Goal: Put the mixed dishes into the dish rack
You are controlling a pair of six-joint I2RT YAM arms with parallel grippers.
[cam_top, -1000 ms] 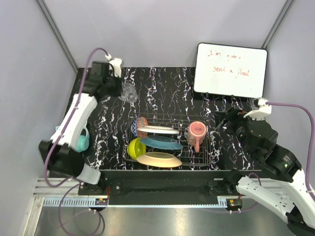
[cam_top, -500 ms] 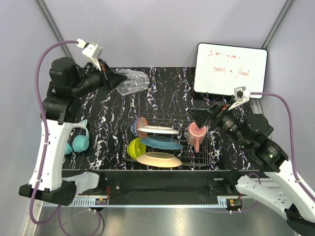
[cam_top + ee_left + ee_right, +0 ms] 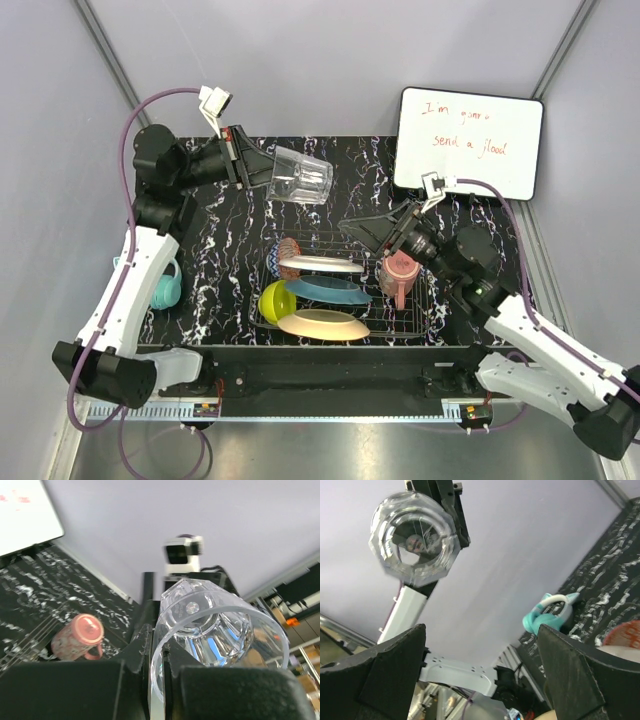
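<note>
A clear glass hangs on its side in the air beyond the dish rack, with my left gripper shut on its rim. In the left wrist view the glass has its wall pinched between the jaws of the left gripper. The rack holds a white speckled plate, teal plate, orange plate, yellow-green bowl, small patterned bowl and reddish cup. My right gripper stands open above the rack, pointed at the glass, with nothing between its fingers.
A white board with red writing leans at the back right. Teal headphones lie at the table's left edge and show in the right wrist view as headphones. The pink cup shows below the right wrist.
My left arm has swung the glass rightward and up, toward the middle. The right arm has lifted and moved left over the rack, and its jaws have spread wide.
</note>
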